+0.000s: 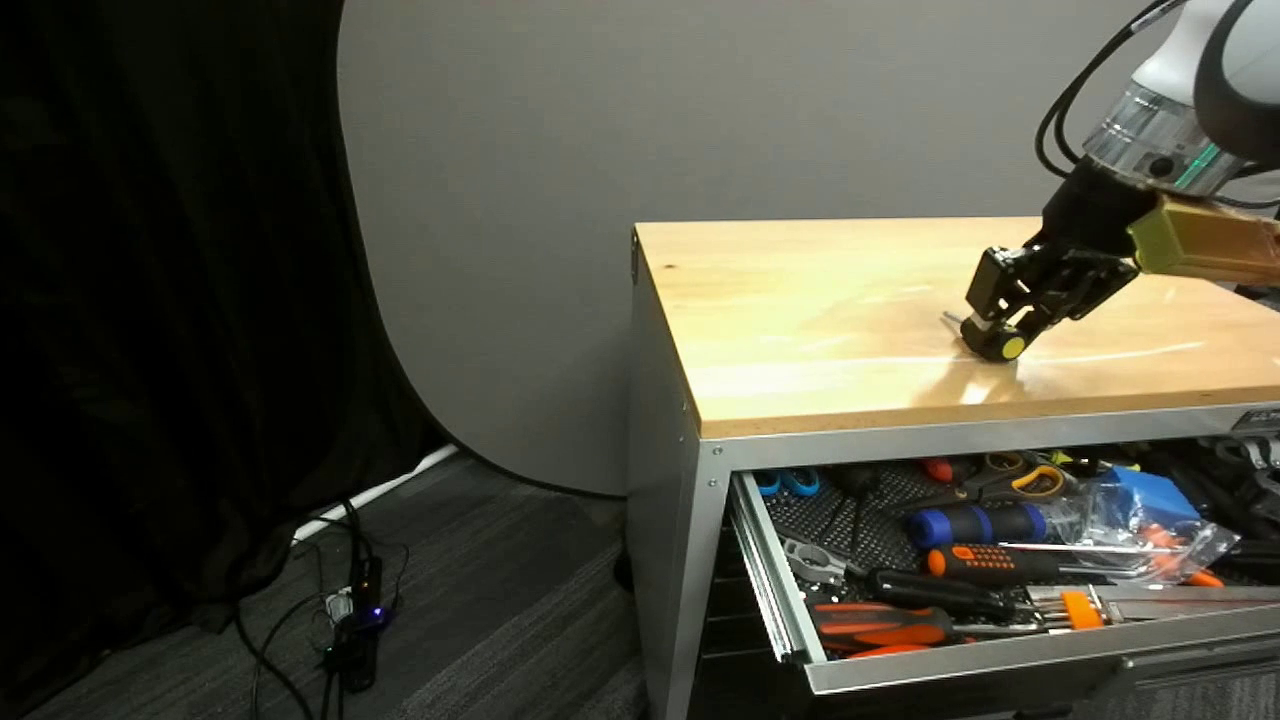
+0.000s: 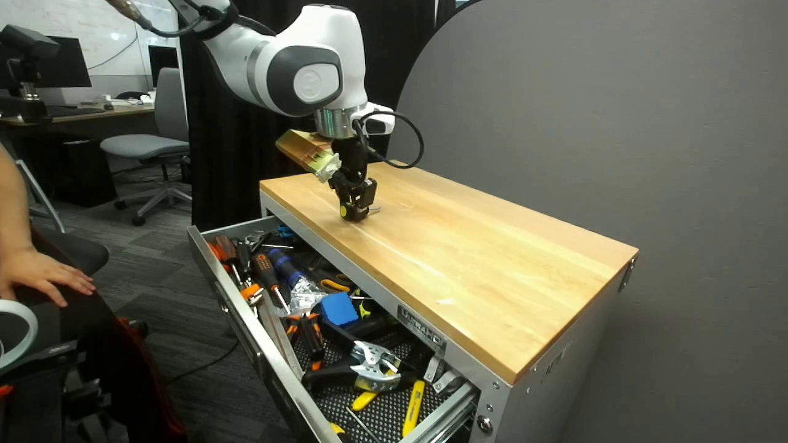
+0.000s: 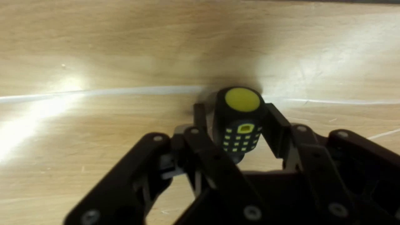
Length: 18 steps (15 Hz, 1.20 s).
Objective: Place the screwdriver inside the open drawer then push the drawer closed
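The stubby black and yellow screwdriver (image 1: 1013, 349) lies at the wooden top's surface, its yellow-capped end toward the front edge and its short shaft pointing back. It also shows in an exterior view (image 2: 344, 211) and the wrist view (image 3: 242, 100). My gripper (image 3: 235, 107) has its fingers partly closed, one on each side of the handle. The right finger meets the handle in the wrist view; a narrow strip shows beside the left fingertip, so a firm hold cannot be told. The wide grey drawer (image 1: 1000, 657) stands pulled out in both exterior views (image 2: 240, 311).
The drawer holds clutter: a blue block (image 2: 338, 308), a metal clamp (image 2: 375, 363), orange-handled tools (image 1: 985, 563) and a blue-and-black tool (image 1: 975, 524). The wooden cabinet top (image 2: 480, 271) lies behind the drawer. A person's hand (image 2: 46, 274) is at the far left.
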Available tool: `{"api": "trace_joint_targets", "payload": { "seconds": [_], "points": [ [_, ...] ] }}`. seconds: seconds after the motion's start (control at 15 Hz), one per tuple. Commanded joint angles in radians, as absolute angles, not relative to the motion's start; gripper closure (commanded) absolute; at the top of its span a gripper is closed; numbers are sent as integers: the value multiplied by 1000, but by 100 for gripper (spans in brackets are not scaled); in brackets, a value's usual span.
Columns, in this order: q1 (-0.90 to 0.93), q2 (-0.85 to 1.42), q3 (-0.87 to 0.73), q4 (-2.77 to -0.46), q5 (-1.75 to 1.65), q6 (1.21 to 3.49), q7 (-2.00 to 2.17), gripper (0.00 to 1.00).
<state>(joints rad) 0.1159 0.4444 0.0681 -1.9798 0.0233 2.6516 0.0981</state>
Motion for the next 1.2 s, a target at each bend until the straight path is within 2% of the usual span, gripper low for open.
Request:
{"api": "trace_joint_targets", "payload": {
  "seconds": [0.0,0.07,0.6,0.8,1.13],
  "points": [
    [111,416,61,-2000,31,2614,109,83],
    [103,402,58,-2014,36,2610,111,89],
    [97,167,-37,-2289,-37,2544,249,87],
    [76,89,-27,-2394,-33,2494,251,87],
    [78,73,14,-2482,21,2619,224,88]
  ]
}}
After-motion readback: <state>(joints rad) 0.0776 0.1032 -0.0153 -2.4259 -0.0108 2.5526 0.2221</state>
